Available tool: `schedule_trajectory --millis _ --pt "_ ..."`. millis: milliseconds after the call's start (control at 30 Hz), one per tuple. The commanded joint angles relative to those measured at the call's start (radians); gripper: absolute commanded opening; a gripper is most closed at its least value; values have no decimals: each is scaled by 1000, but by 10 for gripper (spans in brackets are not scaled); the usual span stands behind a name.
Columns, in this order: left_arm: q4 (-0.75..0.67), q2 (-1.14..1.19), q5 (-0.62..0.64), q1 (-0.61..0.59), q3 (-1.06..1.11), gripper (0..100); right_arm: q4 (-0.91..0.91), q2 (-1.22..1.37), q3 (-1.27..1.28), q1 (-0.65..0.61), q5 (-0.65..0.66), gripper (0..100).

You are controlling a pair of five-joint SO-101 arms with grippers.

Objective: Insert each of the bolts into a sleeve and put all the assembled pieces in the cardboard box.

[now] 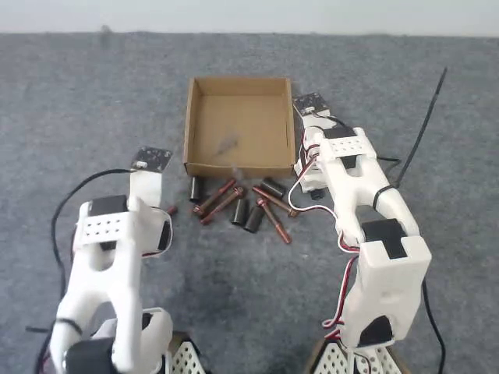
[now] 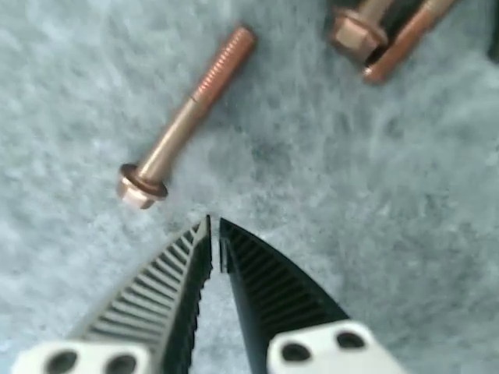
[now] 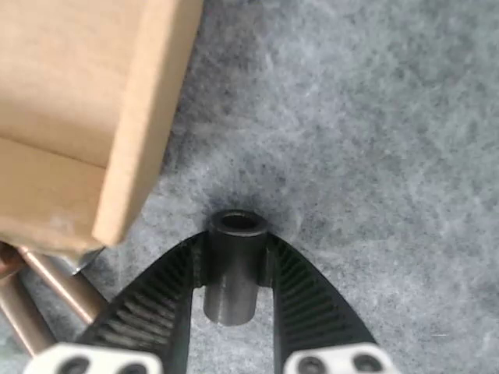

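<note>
My right claw (image 3: 234, 245) pinched a black sleeve (image 3: 231, 292) just beside the cardboard box (image 3: 132, 125) corner; my left claw (image 2: 214, 226) sat pressed together, near a bolt (image 2: 187, 117) lying on the grey carpet (image 2: 351, 195).

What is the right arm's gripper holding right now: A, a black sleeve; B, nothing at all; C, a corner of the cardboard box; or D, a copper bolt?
A: in the right wrist view the right gripper is shut on a black sleeve, whose hollow open end shows between the fingers.
</note>
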Motion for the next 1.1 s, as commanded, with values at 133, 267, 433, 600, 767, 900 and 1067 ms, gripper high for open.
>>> schedule_trajectory --millis 133,267,433,600,767,900,1067 --pt "-170 261 117 -29 -61 12 -13 -8 -55 19 -5 7" --pt "-152 316 110 -78 -145 12 -12 -8 -55 19 -5 7" --pt "-178 324 112 -100 -171 12 -12 -8 -55 19 -3 7" --pt "-178 322 112 -98 -171 12 -8 -8 -55 15 21 7" --pt "-204 331 137 -98 -193 12 -8 -8 -55 15 21 7" --pt "-238 333 255 -95 -214 12 -8 -8 -55 15 21 7" --pt "-270 333 310 -92 -220 12 -8 -8 -55 18 21 7"
